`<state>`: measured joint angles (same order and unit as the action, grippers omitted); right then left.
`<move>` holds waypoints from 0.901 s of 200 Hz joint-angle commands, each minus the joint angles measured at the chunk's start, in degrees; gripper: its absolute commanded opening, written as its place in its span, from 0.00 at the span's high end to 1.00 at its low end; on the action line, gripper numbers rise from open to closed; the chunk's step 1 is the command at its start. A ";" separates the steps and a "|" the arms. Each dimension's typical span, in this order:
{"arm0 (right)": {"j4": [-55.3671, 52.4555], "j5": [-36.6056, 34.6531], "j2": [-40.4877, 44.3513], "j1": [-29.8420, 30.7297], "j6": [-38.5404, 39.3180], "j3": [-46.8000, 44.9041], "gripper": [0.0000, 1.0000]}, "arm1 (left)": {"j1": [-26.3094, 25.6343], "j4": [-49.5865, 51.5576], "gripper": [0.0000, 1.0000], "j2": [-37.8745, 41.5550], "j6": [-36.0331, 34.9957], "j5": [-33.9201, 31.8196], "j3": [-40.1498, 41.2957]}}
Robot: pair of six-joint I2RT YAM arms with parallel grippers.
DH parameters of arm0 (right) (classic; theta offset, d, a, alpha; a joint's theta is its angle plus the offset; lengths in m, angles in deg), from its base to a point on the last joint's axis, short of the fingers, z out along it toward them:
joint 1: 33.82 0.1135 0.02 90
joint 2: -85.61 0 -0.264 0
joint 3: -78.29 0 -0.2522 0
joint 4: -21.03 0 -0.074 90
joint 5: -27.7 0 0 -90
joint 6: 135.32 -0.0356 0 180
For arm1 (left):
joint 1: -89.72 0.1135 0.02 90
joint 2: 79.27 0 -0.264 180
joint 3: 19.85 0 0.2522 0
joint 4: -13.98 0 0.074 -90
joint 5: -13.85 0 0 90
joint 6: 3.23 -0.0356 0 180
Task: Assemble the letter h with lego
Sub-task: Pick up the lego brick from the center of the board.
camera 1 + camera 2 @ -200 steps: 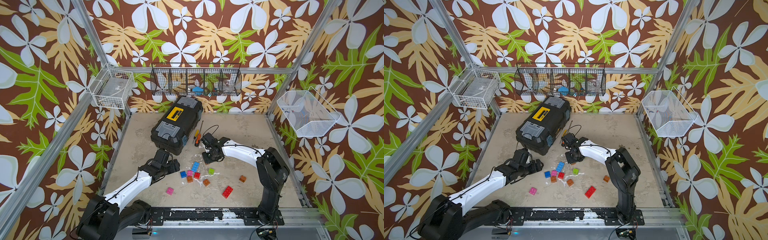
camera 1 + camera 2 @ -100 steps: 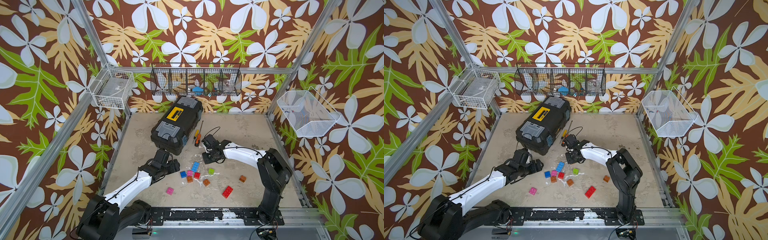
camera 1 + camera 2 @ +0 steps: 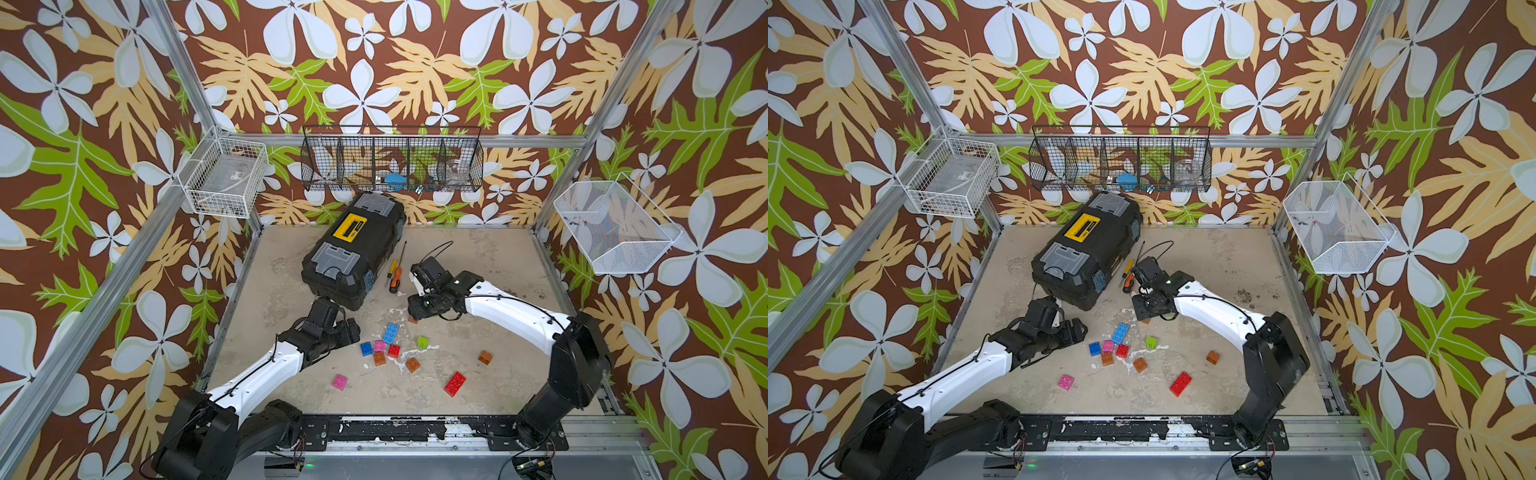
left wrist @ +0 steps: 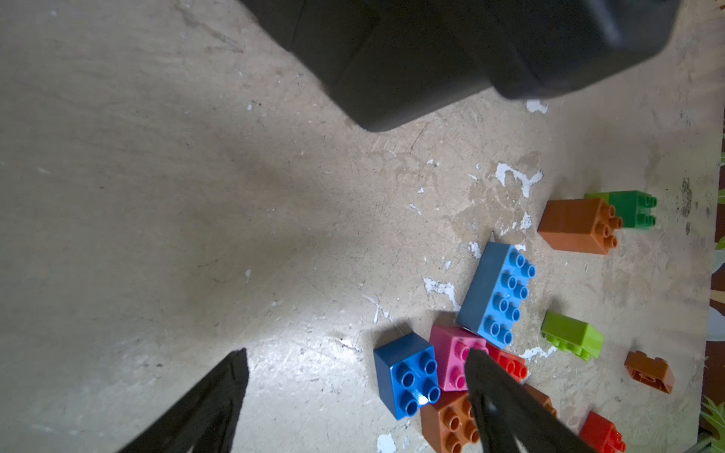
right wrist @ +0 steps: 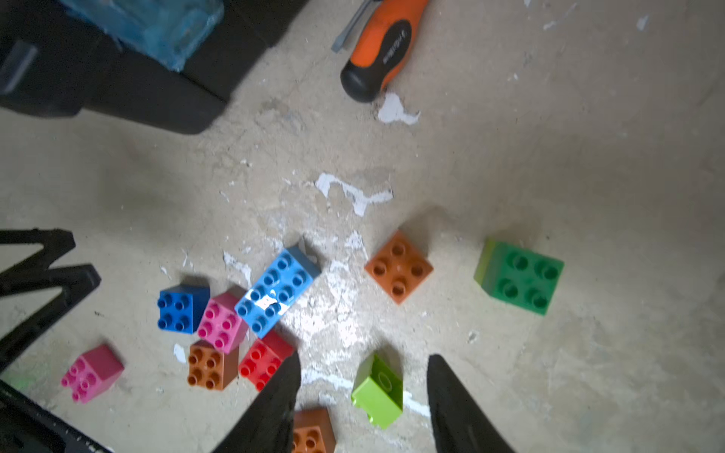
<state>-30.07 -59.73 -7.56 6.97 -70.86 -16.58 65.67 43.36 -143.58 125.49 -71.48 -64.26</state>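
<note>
No letter h yet: the lego bricks (image 3: 379,345) lie loose on the table (image 3: 478,257), some of them bunched and touching betw. the two arms, handy to both. The right gripper (image 5: 363,357) hangs over an orange-brown brick (image 5: 398,266) near a green brick (image 5: 520,276), jaws partly apart and empty, prob. lining up a pick, though the wrist view is blurred. The left gripper (image 4: 355,353), spread wide and holding nothing, waits beside the blue square brick (image 4: 406,372).

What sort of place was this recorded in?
Most likely a purpose-built robot test cell, not a real workshop: a worn tabletop boxed in by an aluminium frame, floral wallpaper on the walls, and the left arm and right arm mounted on a rail at its front edge.
</note>
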 commanded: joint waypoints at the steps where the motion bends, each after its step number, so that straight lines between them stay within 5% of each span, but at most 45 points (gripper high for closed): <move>1: 0.15 1.24 5.39 1.60 -0.99 -6.90 0.46 | 0.15 -0.57 0.10 0.29 -0.95 0.04 0.16; 58: 4.91 2.47 13.03 10.98 -2.52 -18.58 0.46 | 0.13 -0.02 0.10 -0.04 -1.19 -0.97 -0.15; 145: 8.59 -1.22 2.12 16.04 -2.82 -17.40 0.46 | 0.15 0.11 0.10 0.21 -1.08 -1.50 -0.02; 180: 8.04 -4.02 -1.42 16.16 -3.76 -16.86 0.59 | 0.15 0.15 0.10 0.10 -1.10 -1.59 -0.02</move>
<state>-21.92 -60.76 -7.69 23.15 -73.48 -34.15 65.67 43.36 -143.52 125.47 -72.66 -64.17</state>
